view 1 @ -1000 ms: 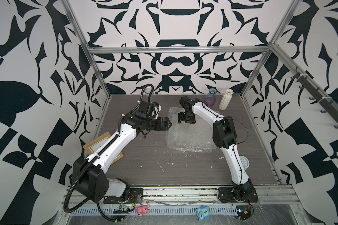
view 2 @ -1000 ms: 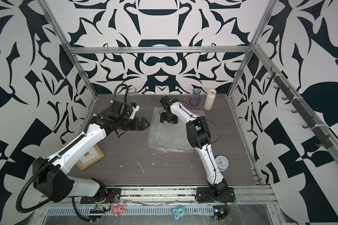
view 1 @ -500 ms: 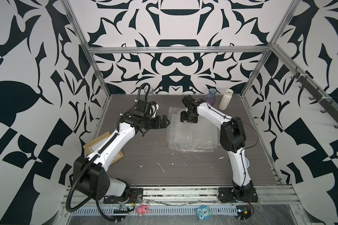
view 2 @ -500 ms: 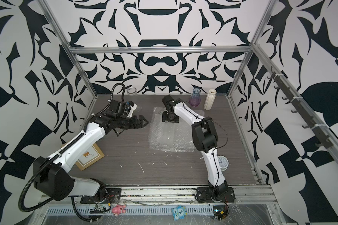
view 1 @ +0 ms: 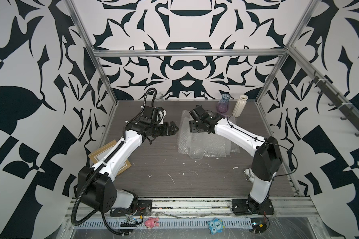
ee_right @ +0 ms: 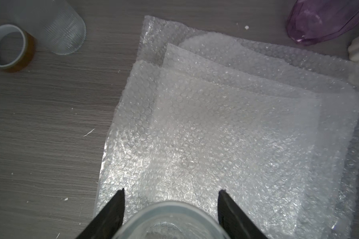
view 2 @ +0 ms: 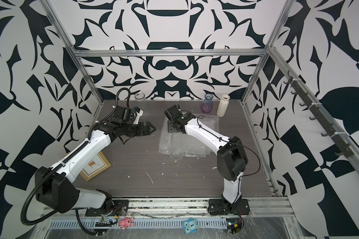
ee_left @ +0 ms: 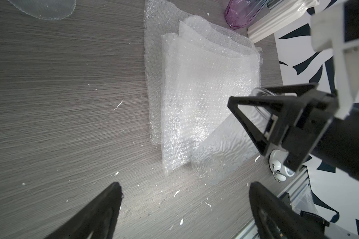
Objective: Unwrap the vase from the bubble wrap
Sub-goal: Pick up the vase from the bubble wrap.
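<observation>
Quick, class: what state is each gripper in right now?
Left gripper: open, empty.
Right gripper: astride the clear vase; grip cannot be told.

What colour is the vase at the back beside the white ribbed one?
That vase is translucent purple, shading bluish at the neck; clearest in a top view.

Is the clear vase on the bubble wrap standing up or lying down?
Standing up: the clear vase has its rim up and its base down at the front of the flat bubble wrap sheets.
</observation>
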Motion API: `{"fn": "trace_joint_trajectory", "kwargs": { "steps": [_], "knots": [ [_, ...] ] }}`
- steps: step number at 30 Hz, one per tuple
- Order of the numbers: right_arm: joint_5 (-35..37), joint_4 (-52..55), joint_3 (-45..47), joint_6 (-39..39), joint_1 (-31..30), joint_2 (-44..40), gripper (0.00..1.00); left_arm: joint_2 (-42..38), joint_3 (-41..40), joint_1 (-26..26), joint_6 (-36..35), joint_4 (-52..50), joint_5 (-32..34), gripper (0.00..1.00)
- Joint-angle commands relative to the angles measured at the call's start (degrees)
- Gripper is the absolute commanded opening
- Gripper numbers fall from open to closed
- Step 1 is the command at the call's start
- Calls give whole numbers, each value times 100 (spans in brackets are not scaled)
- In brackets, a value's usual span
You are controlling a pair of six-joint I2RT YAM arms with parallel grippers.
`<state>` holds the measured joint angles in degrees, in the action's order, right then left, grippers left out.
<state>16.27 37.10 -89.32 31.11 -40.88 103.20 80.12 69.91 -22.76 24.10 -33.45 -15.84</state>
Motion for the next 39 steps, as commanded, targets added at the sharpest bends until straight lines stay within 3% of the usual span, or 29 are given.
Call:
{"fn": "trace_joint_trajectory", "kwargs": {
  "steps": [1,8,18,27,31,39],
  "knots": [
    [392,-655,652,140,-227,-653,49,-188,-61,52,10,18,16,99],
    [602,-1582,1989,137,-604,-1588,46,-217,-87,79,26,61,-33,99],
    [785,-1812,2606,-94,-936,-2480,43,-158,-107,106,-14,78,-46,99],
    [951,-1678,2402,-461,-947,-3225,41,-114,-91,172,6,74,-94,99],
    [1000,-1697,2159,-811,-944,-3207,40,-186,-69,289,61,82,-216,99],
    [795,-2041,1394,-1136,-939,-2763,38,-637,-136,494,49,32,433,99]
  ]
}}
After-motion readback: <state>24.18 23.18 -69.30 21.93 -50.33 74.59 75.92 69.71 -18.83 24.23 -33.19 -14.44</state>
